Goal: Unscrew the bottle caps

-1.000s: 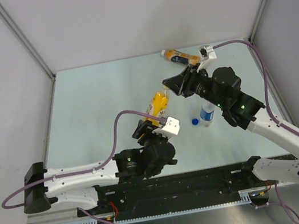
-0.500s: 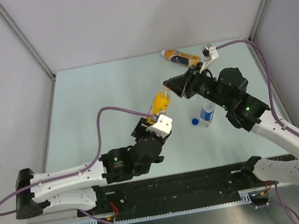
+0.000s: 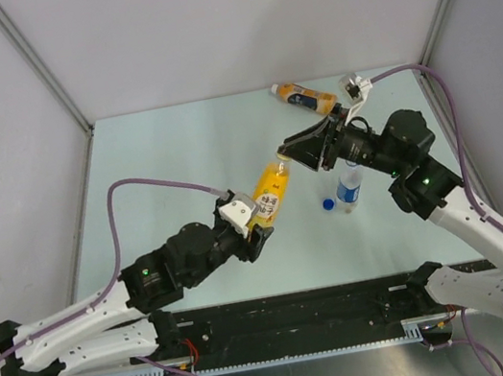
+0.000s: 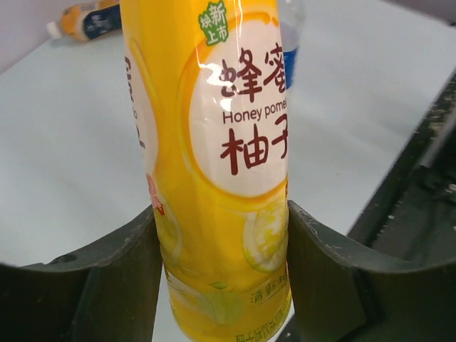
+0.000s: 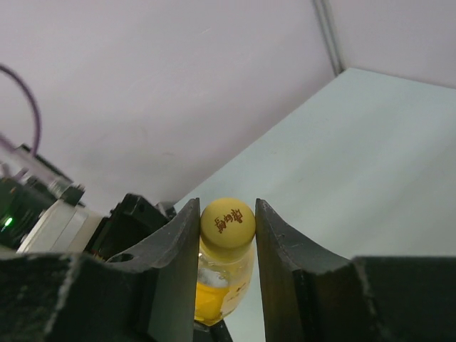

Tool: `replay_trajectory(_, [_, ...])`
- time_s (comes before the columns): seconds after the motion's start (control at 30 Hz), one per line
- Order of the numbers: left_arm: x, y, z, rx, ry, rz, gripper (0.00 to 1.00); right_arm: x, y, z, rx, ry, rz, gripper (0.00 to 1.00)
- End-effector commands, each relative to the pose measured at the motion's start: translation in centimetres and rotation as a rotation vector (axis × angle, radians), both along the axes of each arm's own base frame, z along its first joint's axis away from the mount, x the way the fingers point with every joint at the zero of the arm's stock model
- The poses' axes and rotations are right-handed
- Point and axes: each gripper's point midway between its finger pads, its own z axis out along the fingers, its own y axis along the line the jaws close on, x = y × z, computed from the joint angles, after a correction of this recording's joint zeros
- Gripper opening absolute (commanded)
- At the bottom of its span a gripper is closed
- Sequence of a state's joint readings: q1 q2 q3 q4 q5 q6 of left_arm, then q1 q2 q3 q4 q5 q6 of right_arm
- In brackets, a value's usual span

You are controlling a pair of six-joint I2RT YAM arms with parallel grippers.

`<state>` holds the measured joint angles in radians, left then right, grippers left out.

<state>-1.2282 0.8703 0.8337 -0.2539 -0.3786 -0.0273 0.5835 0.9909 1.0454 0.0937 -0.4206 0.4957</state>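
My left gripper (image 3: 255,218) is shut on the lower body of the yellow bottle (image 3: 270,194) and holds it tilted above the table. In the left wrist view the bottle (image 4: 214,142) fills the gap between the fingers (image 4: 121,278) of that gripper (image 4: 222,278). My right gripper (image 3: 287,156) sits on the bottle's top. In the right wrist view this gripper (image 5: 227,222) has both fingers (image 5: 178,249) pressed against the yellow cap (image 5: 227,221). The clear bottle (image 3: 349,188) stands capless, with the blue cap (image 3: 328,203) on the table beside it. The orange bottle (image 3: 304,96) lies at the back, its white cap (image 3: 274,89) on.
The light green table (image 3: 169,163) is walled by grey panels on the left, back and right. The orange bottle (image 4: 89,18) and the clear bottle (image 4: 288,43) show behind the yellow one in the left wrist view. Purple cables loop over both arms.
The left gripper has turned nearly on the spot, keeping the yellow bottle in its grip and tilting it more. The right gripper has moved up a little, still holding the yellow cap.
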Motion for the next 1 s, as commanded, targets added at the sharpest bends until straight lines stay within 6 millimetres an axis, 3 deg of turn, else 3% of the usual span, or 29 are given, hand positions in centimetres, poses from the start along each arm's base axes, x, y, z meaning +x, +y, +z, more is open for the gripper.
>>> replay_trajectory(0.0, [-4.1, -1.6, 3.6, -0.141, 0.0, -0.279, 0.0, -3.1, 0.0, 2.1, 0.007, -0.135, 0.148, 0.0])
replay_trajectory(0.23, [-9.1, -2.4, 6.2, -0.224, 0.006, -0.57, 0.0, -6.6, -0.2, 3.4, 0.011, -0.266, 0.296, 0.0])
replay_trajectory(0.53, [-13.2, -2.0, 8.3, -0.275, -0.073, -0.827, 0.0, -10.7, -0.5, 4.0, 0.034, -0.421, 0.461, 0.0])
replay_trajectory(0.73, [-13.8, -1.0, 8.9, -0.309, -0.126, -0.847, 0.0, -13.0, -1.0, 4.4, 0.048, -0.517, 0.533, 0.0])
replay_trajectory(0.97, [-13.4, -1.1, 8.3, -0.3, -0.116, -0.831, 0.0, -14.0, -1.4, 4.8, 0.063, -0.58, 0.544, 0.0])
